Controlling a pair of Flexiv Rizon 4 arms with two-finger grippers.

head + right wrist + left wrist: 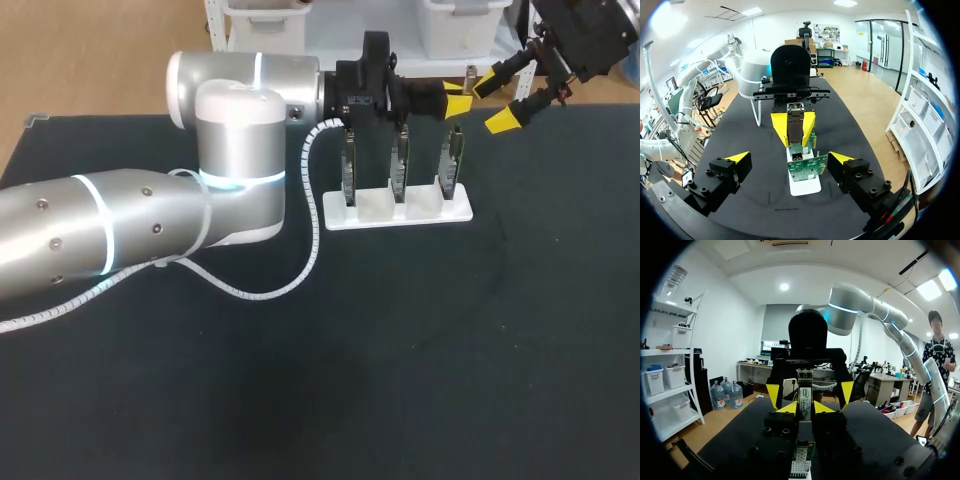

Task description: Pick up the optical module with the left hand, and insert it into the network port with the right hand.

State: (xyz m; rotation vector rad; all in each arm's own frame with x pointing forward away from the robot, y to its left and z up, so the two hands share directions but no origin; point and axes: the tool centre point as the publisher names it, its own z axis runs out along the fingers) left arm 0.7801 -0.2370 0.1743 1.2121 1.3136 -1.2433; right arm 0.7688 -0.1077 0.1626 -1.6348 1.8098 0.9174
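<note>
Optical module (795,125) pinched in left fingers (780,127) — right fingers (738,157) spread wide.

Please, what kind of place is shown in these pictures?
Probably a robotics test bench for electronics work: a black table, the left gripper holding an optical module opposite the open right gripper, and circuit boards upright in a white holder.

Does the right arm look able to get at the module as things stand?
Probably yes: the right fingers are open and face the module, with nothing between, though the left fingers clamp its sides.
</note>
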